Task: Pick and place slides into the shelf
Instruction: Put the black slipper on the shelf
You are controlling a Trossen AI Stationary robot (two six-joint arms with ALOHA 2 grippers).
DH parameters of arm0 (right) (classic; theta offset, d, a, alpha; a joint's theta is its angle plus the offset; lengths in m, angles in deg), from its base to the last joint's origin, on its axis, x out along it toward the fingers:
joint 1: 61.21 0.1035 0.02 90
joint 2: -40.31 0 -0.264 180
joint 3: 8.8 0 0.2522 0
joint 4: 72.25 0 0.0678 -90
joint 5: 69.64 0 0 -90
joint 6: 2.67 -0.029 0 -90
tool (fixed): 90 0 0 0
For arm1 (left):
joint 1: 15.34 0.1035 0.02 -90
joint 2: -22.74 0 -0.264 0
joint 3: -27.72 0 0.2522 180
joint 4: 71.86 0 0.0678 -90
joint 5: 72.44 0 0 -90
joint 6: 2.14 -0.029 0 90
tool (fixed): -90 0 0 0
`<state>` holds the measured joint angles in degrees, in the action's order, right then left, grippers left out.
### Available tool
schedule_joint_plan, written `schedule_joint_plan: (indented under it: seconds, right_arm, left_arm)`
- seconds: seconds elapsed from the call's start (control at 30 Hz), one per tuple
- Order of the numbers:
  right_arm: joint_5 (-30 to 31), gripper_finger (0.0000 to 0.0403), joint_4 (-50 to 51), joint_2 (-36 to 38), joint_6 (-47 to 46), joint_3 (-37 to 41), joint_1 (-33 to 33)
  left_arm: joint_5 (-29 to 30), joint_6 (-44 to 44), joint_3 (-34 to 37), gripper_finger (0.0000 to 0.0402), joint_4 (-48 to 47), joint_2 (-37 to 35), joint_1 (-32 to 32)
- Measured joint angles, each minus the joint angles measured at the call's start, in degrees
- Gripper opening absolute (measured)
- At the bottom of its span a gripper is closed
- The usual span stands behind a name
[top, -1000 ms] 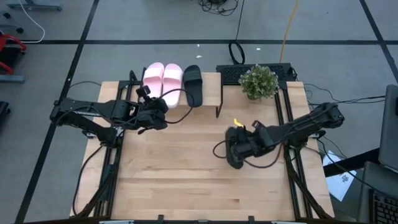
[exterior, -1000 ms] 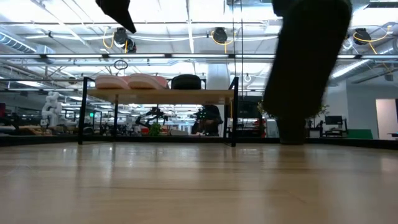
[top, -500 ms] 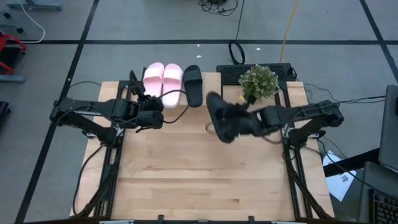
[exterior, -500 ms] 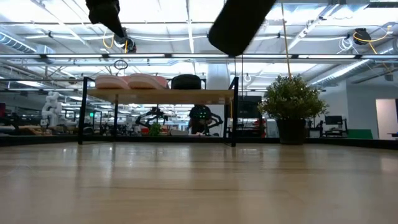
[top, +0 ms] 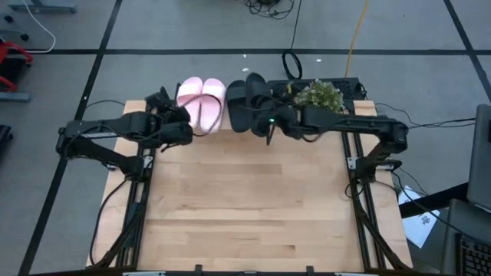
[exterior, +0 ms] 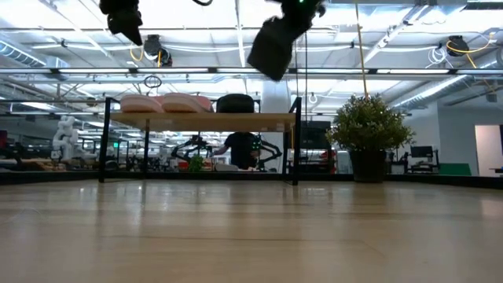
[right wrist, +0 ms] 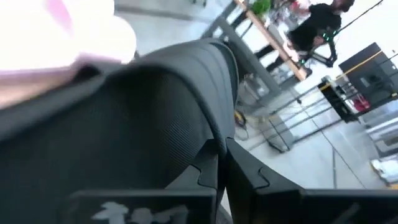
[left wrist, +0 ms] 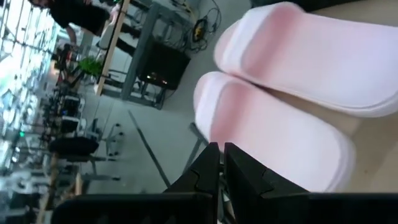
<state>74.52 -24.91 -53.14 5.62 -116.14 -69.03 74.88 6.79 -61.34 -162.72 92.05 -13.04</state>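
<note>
A wide workshop with ceiling pipes and bright lamps stretches behind the pale wooden bench, which fills the middle of the high view. At the bench's upper edge stands the low light-wood shelf on thin black legs. On its top, in the upper centre of the high view, lie two pale pink foam slides side by side, with a black foam slide just to their right. A small green potted plant sits further right.

The right claw hangs over the shelf's right end, closed on the second black foam slide, which is carried in the air, tilted, right beside the black one already resting there; in the low view it shows dark and slanted at the upper centre, above the shelf's right post. The left claw waits near the shelf's left end, its fingers pressed together and empty, with the pink pair just ahead of it.

To finish this placement well, the carried slide probably needs levelling so its sole meets the plank flat. It should come down parallel to its black partner, close but without nudging it, and stay inside the right-hand post. Releasing only once the sole rests seems wise.
</note>
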Motion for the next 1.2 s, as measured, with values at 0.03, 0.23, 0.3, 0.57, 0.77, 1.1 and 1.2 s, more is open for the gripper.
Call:
schedule_joint_plan:
  seconds: [0.03, 0.23, 0.3, 0.57, 0.77, 1.1, 1.2]
  right_arm:
    - [-0.12, 0.0000, -0.29, -1.31, 0.58, 0.00, -0.73]
    - [-0.18, 0.0000, -4.45, -7.56, 4.80, 0.11, -4.22]
    - [-0.16, 0.0000, -5.74, -8.99, 5.89, 0.11, -5.28]
    - [2.76, 0.0000, -11.01, -9.15, 11.16, 0.11, -6.49]
    - [4.35, 0.0000, -10.73, -8.38, 13.39, 0.09, -6.49]
    - [3.97, 0.0000, -5.40, -8.44, 10.65, 0.09, -6.46]
    - [1.46, 0.0000, -4.64, -8.60, 9.53, 0.09, -6.54]
  left_arm:
    - [-0.01, 0.19, 0.01, 0.0033, 0.06, -0.75, 0.52]
    - [-1.07, 0.61, -0.01, 0.0033, 0.50, -6.16, 2.13]
    - [-1.59, 0.62, -0.01, 0.0033, 0.54, -7.53, 2.20]
    - [-3.32, 0.65, -0.01, 0.0033, 0.52, -10.24, 2.18]
    - [-4.56, 0.69, -0.01, 0.0033, 0.56, -9.68, 2.18]
    - [-6.81, 0.38, 0.01, 0.0033, 0.61, -9.35, 2.18]
    - [-6.84, 0.39, 0.01, 0.0033, 0.61, -9.30, 2.18]
